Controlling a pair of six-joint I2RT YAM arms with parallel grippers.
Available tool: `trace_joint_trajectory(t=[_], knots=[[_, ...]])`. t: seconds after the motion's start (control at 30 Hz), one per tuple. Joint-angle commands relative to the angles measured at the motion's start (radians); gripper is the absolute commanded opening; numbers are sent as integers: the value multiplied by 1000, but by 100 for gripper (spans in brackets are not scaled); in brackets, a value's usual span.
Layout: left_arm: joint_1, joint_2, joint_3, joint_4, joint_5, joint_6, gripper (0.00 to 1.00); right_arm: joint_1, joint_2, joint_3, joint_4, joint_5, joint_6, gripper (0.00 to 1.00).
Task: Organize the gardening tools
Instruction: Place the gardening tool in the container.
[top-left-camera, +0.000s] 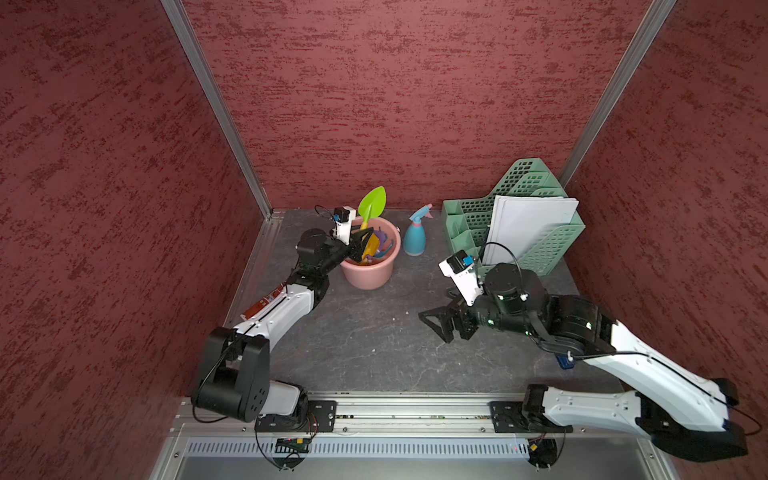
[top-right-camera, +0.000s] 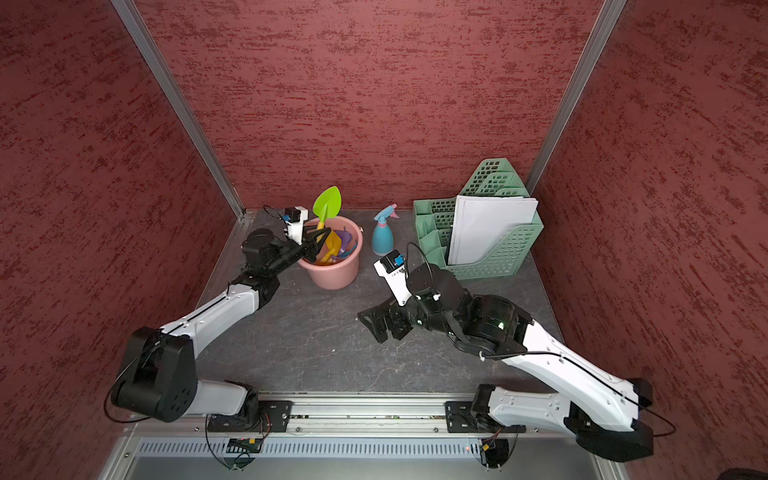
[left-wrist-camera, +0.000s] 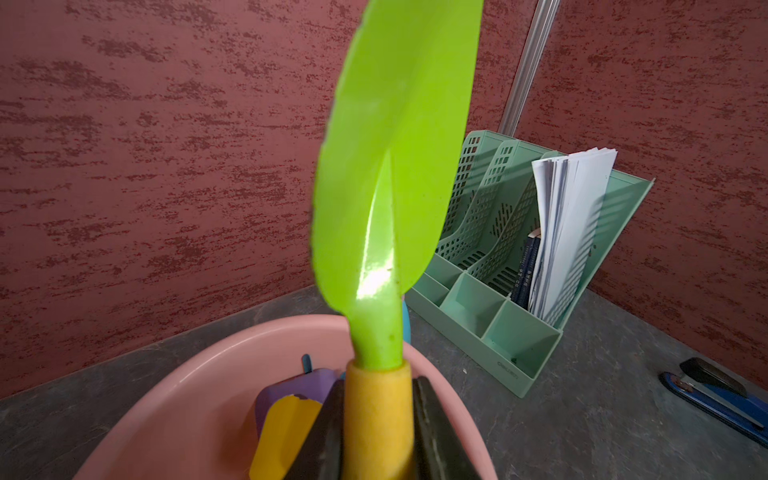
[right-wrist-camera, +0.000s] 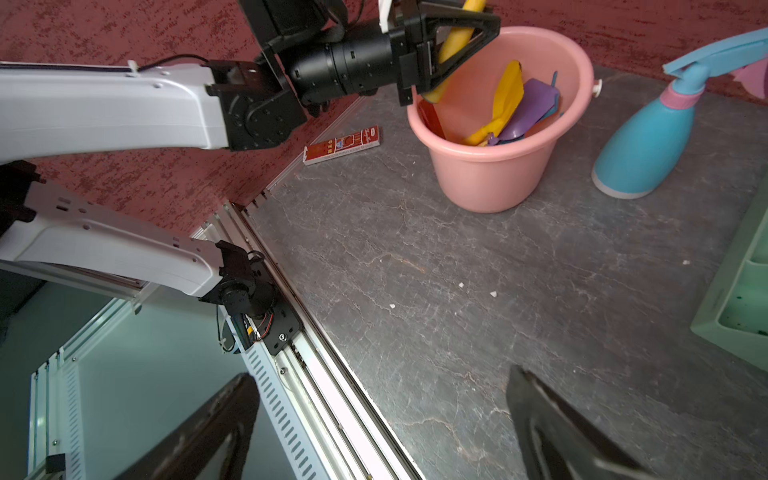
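My left gripper (top-left-camera: 365, 239) is shut on the yellow foam handle of the green trowel (top-left-camera: 372, 202), holding it upright with the handle's end inside the pink bucket (top-left-camera: 370, 274). In the left wrist view both fingers press the handle under the trowel's blade (left-wrist-camera: 395, 166). In the bucket (right-wrist-camera: 490, 174) lie a yellow scoop (right-wrist-camera: 507, 99), a purple scoop (right-wrist-camera: 532, 112) and a red scoop (right-wrist-camera: 432, 120). The light-blue spray bottle (top-left-camera: 415, 237) stands upright just right of the bucket. My right gripper (top-left-camera: 434, 326) hangs open over mid-table, holding nothing.
A green file organizer (top-left-camera: 519, 216) with white papers fills the back right corner. A dark blue stapler (left-wrist-camera: 719, 395) lies on the table near the right arm. A flat red packet (right-wrist-camera: 343, 145) lies along the left wall under the left arm.
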Motion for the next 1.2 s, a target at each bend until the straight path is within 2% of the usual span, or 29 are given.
trace_joint_trajectory(t=[0.0, 0.2, 0.43, 0.5, 0.67, 0.7, 0.97, 1.07, 1.17], knots=[[20, 62, 23, 200, 29, -31, 0, -14, -3, -17, 51, 20, 3, 98], [28, 169, 26, 297, 22, -36, 0, -28, -3, -16, 49, 24, -4, 98], [24, 226, 19, 347, 4, -44, 1, -35, 1, -16, 48, 21, -4, 99], [25, 230, 7, 360, -2, -47, 15, -36, 0, -20, 48, 20, -1, 98], [19, 218, -40, 405, -41, -49, 94, -39, -3, -30, 59, 16, 3, 98], [16, 212, -46, 407, -50, -49, 100, -39, -5, -32, 62, 14, 5, 98], [8, 115, -86, 375, -80, -56, 100, -44, -17, -65, 101, 19, 16, 98], [-3, 21, -106, 297, -92, -45, 100, -58, -24, -84, 122, 44, 4, 99], [-34, -124, -126, 142, -130, -13, 100, -101, -31, -116, 158, 71, -20, 98]])
